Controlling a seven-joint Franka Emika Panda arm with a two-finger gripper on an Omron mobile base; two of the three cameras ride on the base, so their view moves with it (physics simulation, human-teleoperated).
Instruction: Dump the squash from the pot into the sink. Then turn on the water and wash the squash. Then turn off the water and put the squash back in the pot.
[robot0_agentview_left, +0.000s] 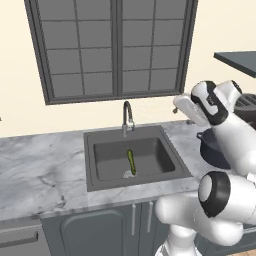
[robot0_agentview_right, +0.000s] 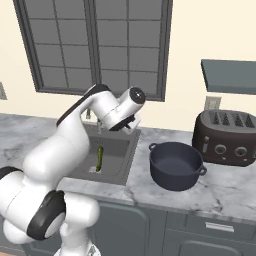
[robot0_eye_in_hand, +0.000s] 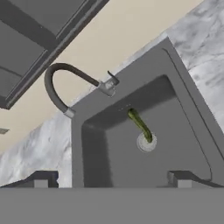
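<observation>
Squash (robot0_agentview_left: 131, 162) lies in sink (robot0_agentview_left: 95, 183), end on drain; pot (robot0_agentview_right: 176, 165) empty on counter. Gripper (robot0_eye_in_hand: 112, 180) spread, empty, facing faucet (robot0_eye_in_hand: 59, 87): water next, probably.

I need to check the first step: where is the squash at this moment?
The squash lies on the floor of the sink, near the middle, one end over the drain, below the faucet. The pot stands on the counter beside the sink.
</observation>
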